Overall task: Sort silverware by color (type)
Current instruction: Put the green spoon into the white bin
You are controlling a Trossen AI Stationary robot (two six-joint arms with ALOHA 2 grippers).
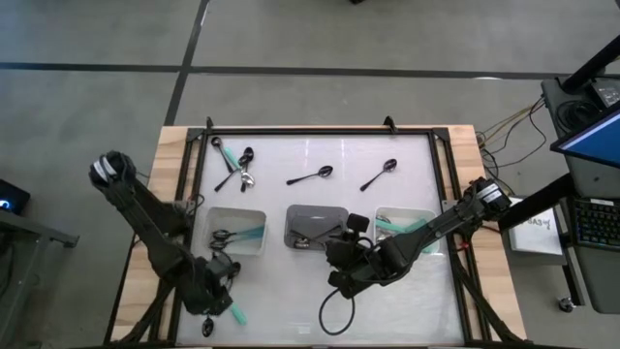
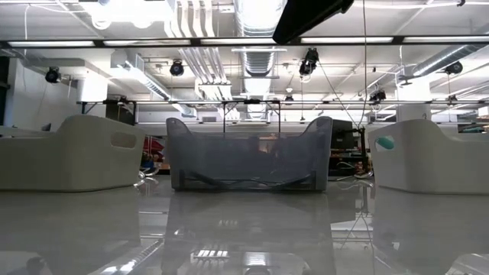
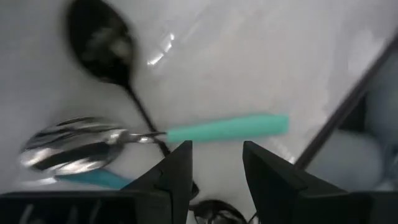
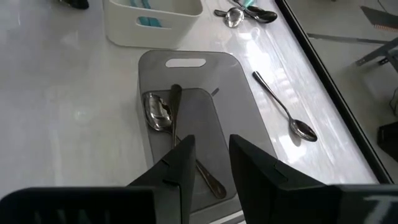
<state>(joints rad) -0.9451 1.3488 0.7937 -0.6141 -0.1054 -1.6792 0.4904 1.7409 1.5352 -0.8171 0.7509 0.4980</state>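
Observation:
My left gripper (image 1: 219, 302) is open low over the table's near-left part. In its wrist view (image 3: 214, 167) the fingers stand just short of a spoon with a shiny bowl and a mint-green handle (image 3: 225, 127), which lies flat across a black spoon (image 3: 99, 38). My right gripper (image 1: 341, 264) is open near the grey middle tray (image 1: 317, 211). Its wrist view (image 4: 205, 163) looks over the silver spoons (image 4: 158, 112) lying in that tray. Two black spoons (image 1: 311, 176) (image 1: 379, 174) and a small cluster (image 1: 235, 162) lie on the far part of the table.
Three trays stand in a row: a white one on the left (image 1: 254, 215) with black-handled scissors and mint-green pieces, the grey one in the middle, and a white one on the right (image 1: 426, 215) with mint-green pieces. A black frame (image 1: 320, 132) edges the table. A cable loops near the right arm (image 1: 334, 315).

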